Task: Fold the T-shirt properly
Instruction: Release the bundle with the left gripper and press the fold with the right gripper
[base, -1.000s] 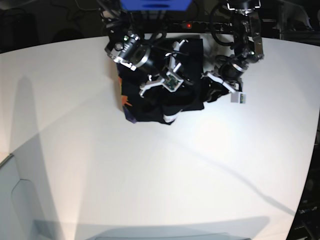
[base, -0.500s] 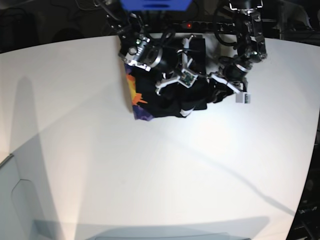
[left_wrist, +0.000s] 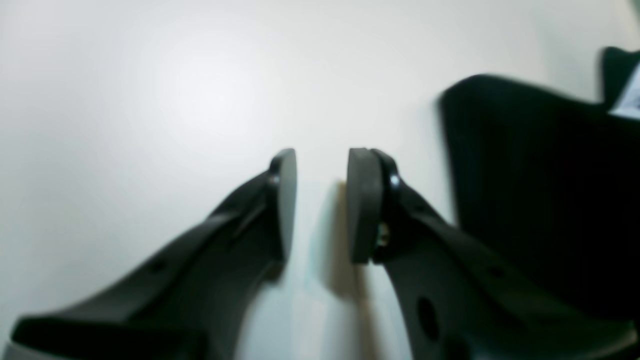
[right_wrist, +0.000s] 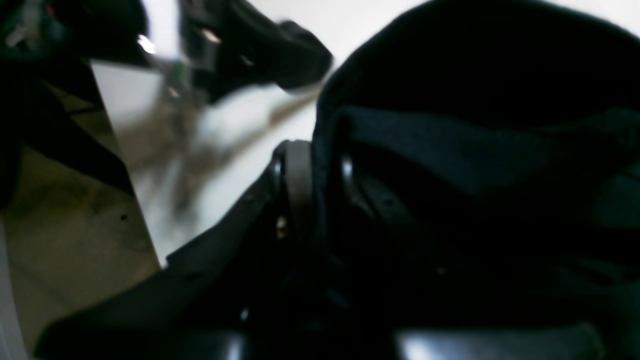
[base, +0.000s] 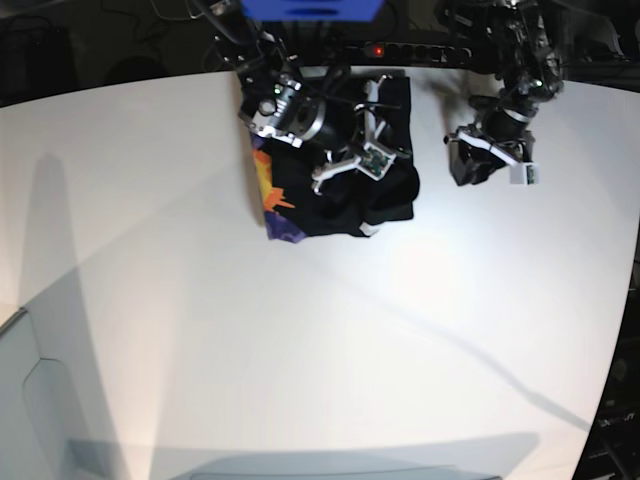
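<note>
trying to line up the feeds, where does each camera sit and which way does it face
Base: high above, looking down on the white table, the black shirt and both arms.
Left wrist: on the left arm, looking along its open left gripper at bare table; the shirt's edge lies to one side.
Right wrist: on the right arm, looking along the right gripper, shut on a shirt fold.
Shared: all three show the shirt and table.

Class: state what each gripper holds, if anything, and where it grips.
Right gripper: a fold of the black cloth T-shirt, pinched at its edge. Left gripper: open, holding nothing.
</note>
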